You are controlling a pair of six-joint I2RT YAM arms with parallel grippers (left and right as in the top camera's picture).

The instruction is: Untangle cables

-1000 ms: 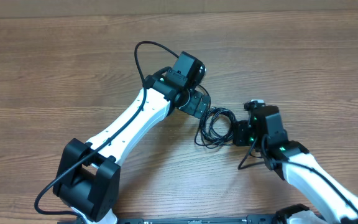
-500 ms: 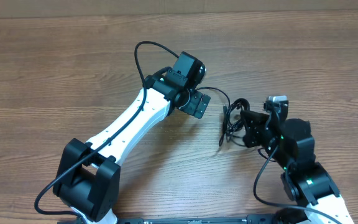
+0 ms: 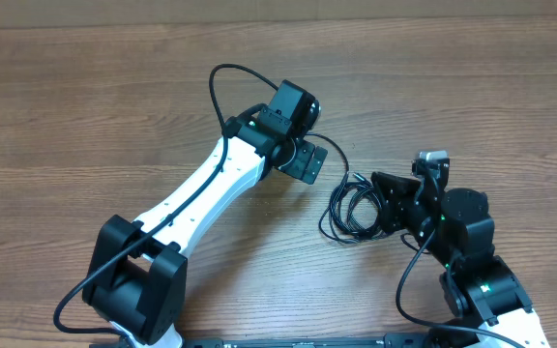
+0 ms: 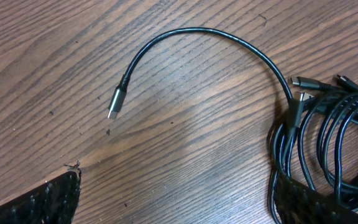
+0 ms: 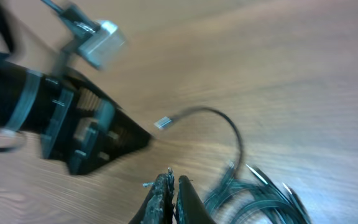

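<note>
**A:** Nearest first. How is the right hand?

**B:** Right hand (image 5: 169,186): fingers pressed together, tips flush, no gap. It hovers well above the right edge of the cables (image 4: 284,143), which lie coiled on the tabletop (image 3: 85,97). In the right wrist view the strands fan out just beside the fingers. I cannot tell whether one is clamped between them.

**A:** And the cables themselves?

**B:** Thin black cords in several overlapping loops, making one loose coil flat on the wood. A few small plug tips poke out at the coil's top edge in the left wrist view. One strand leaves the coil's upper left side and arcs up and over. It ends in a silver-tipped plug (image 4: 115,103) that lies free on the wood, well apart from the coil and to its left.

**A:** Left hand?

**B:** Left hand (image 3: 307,161): beyond the coil, up and to its left in the overhead view. It is spread wide. The pads (image 4: 42,199) sit at opposite bottom corners of the left wrist view, with wood grain between them. The right-side pad overlaps the coil's lower left edge in that view, and I cannot tell whether they touch. The arcing strand runs from the coil toward this hand.

**A:** Farther out?

**B:** Brown wood grain runs on past the left hand, with a paler strip along the far edge.
</note>
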